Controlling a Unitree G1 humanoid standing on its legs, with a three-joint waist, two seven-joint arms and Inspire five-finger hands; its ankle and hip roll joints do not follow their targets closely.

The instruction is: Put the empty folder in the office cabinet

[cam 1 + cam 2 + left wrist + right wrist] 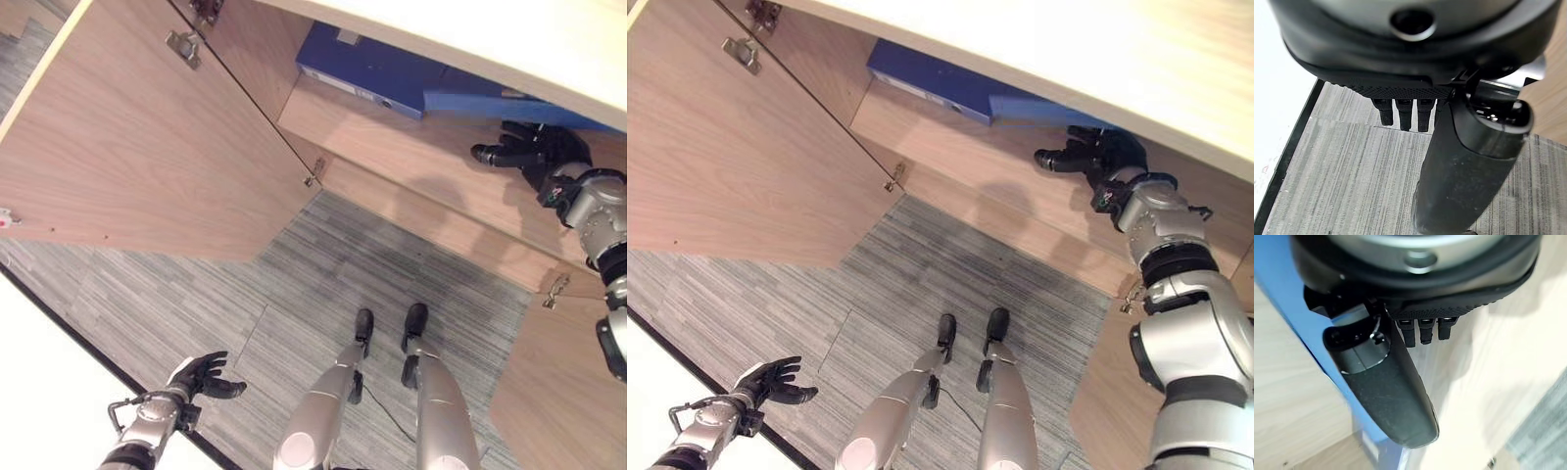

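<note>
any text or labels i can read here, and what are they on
No text can be read anywhere in these views.
Blue folder lying in the cabinet: a pale label strip along its edge, print too small to read.
The same folder's label beside the right hand in the right wrist view: a pale patch, blurred, no letters legible.
Cabinet door, carpet: no writing visible.

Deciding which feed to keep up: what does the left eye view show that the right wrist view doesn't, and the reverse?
The left eye view alone shows the open cabinet door with its hinges, the striped carpet and the left hand held low over the floor, fingers relaxed and holding nothing. The right wrist view alone shows the right hand close up: its thumb lies alongside the blue folder, fingers not curled round it. Both show the folder on the wooden cabinet shelf with the right hand beside it.
</note>
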